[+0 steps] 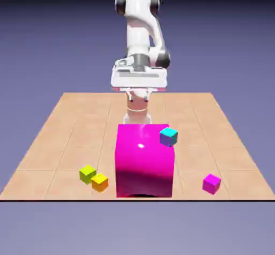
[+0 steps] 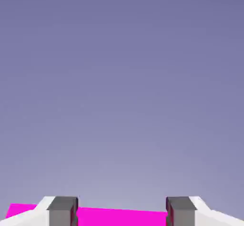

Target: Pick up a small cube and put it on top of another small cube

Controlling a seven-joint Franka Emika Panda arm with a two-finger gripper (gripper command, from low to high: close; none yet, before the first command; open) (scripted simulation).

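Observation:
Several small cubes lie on the wooden table (image 1: 64,141). A yellow-green cube (image 1: 87,173) and an orange cube (image 1: 100,182) touch each other at the front of the exterior view's left. A magenta cube (image 1: 211,183) lies at the front right. A cyan cube (image 1: 168,136) shows by the upper right corner of a large magenta block (image 1: 144,162). My gripper (image 1: 138,90) hangs high at the back, far from every small cube. In the hand view my gripper (image 2: 121,213) is open. Only a strip of the magenta block (image 2: 121,216) shows low between the grey fingertips (image 2: 62,210).
The large magenta block stands in the middle front of the table and towers over the small cubes. The rest of the hand view is filled by the plain blue-violet backdrop (image 2: 122,77).

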